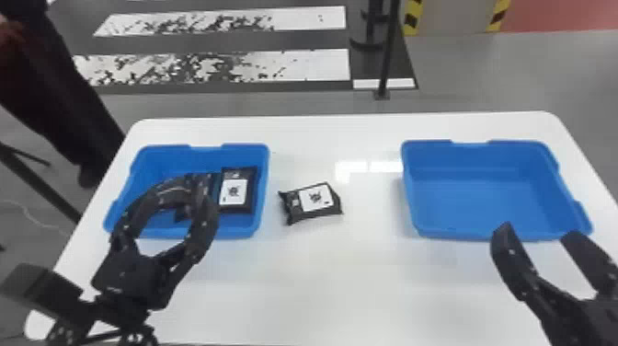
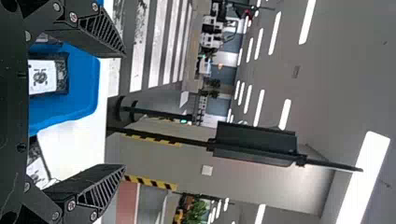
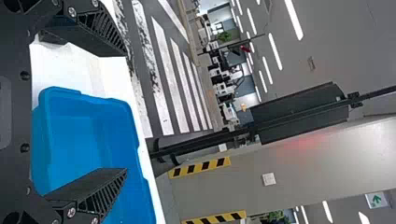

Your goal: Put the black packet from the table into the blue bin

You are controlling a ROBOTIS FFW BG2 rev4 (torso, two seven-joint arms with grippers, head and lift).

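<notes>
Fingers of the left gripper and right gripper hang parted and empty, so picking seems due, the left pair needing to descend around the black packet to their right.

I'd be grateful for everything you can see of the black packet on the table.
The black packet is a plump pouch, seemingly plastic film, with a flared end toward the left bin and a white, dark-printed label facing up. It lies flat, askew and apparently intact on the white table, nearer that bin than the right bin, touching only the table.
</notes>
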